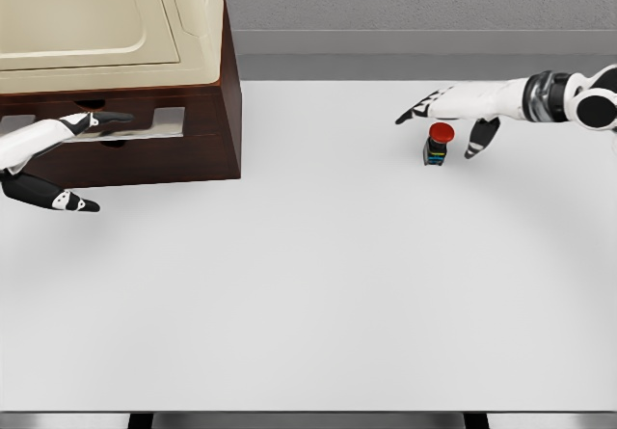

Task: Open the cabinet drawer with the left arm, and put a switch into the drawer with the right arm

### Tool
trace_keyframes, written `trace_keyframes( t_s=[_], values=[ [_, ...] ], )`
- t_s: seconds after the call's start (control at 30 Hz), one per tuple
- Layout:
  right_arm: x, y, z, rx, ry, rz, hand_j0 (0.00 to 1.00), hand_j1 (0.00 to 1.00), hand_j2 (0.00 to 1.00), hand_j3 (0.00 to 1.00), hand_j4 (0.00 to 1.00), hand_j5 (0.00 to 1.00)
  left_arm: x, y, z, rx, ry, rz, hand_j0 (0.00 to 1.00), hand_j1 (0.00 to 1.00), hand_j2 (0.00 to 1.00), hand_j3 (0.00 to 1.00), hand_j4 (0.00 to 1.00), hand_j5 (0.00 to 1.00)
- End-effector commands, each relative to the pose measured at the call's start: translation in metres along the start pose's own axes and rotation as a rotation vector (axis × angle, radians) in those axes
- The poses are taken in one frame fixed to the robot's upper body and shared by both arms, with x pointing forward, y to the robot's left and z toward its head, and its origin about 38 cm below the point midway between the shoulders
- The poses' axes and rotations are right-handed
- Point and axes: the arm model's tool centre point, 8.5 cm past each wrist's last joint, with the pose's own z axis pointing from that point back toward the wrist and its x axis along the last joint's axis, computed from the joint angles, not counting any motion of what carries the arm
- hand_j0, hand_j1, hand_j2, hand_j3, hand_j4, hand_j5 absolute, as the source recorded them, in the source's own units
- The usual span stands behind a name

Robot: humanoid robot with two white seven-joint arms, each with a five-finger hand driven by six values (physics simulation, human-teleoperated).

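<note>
Hovering open-fingered over the red-topped switch (pixel 439 145), right hand (pixel 453 111) grips nothing; left hand (pixel 58 159) spread at drawer (pixel 145 125), upper left.

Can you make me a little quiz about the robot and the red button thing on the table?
1. True or false: the right robot hand has already lifted the switch off the table.
2. Which is the left robot hand closest to? A) the drawer handle B) the switch C) the table's front edge
3. Fill in: the knob on top of the switch is coloured ____.

Key
1. False: the switch stands upright on the table, with the open fingers spread just above it.
2. A: the hand reaches to the handle on the brown cabinet.
3. Red.
</note>
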Motion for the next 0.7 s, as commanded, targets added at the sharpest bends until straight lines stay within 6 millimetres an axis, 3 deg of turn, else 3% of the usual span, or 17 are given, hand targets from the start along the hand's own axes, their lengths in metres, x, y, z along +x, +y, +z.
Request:
trace_keyframes(
  t_s=[0.0,0.3,0.67],
  values=[
    [0.0017,-0.0014,-0.0023,-0.003,-0.004,-0.002,1.00,1.00,1.00,1.00,1.00,1.00,-0.0008,0.0000,-0.0007,0.006,0.000,0.008,1.00,1.00,1.00,1.00,1.00,1.00],
    [-0.0024,0.0025,-0.0029,0.010,0.010,-0.009,0.99,0.99,0.99,0.99,0.99,0.99,-0.0033,-0.0006,0.0009,0.007,0.009,0.010,1.00,1.00,1.00,1.00,1.00,1.00],
    [0.0019,0.0050,-0.0051,0.049,-0.002,0.001,0.66,0.66,0.66,0.66,0.66,0.66,-0.0100,-0.0014,0.0045,0.009,0.030,0.015,1.00,1.00,1.00,1.00,1.00,1.00]
  ],
)
